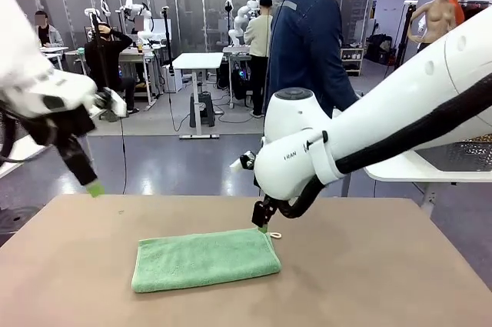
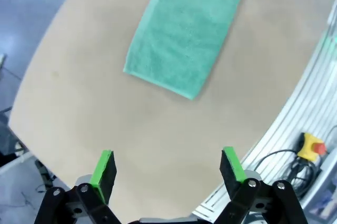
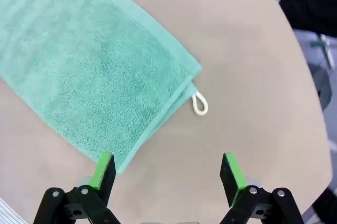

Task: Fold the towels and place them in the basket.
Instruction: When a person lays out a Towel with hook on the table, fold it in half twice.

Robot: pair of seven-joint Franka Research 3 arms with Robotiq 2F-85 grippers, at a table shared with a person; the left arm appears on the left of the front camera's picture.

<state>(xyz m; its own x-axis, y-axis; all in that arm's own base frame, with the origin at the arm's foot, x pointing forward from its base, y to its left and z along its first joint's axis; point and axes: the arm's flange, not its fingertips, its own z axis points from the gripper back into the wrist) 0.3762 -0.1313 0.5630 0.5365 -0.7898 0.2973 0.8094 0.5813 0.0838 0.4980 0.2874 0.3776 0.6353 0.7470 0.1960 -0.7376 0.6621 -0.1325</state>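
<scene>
A green towel [image 1: 204,258] lies folded flat in the middle of the brown table [image 1: 384,265], its white corner loop [image 3: 200,104] at the far right corner. My right gripper [image 1: 264,227] hangs just above that corner; in the right wrist view its fingers [image 3: 167,168] stand open with nothing between them, over the towel's [image 3: 89,71] edge. My left gripper [image 1: 94,188] is raised at the table's far left edge, and in the left wrist view its jaws [image 2: 167,167] stand open and empty, the towel [image 2: 184,29] well beyond them. The basket is partly in view on the white side table at the right.
A person in a dark blue jacket [image 1: 307,42] stands at the table's far side behind my right arm. A white side table [image 1: 438,165] stands at the right. Cables and a yellow-red button box [image 2: 310,147] lie beside the table in the left wrist view.
</scene>
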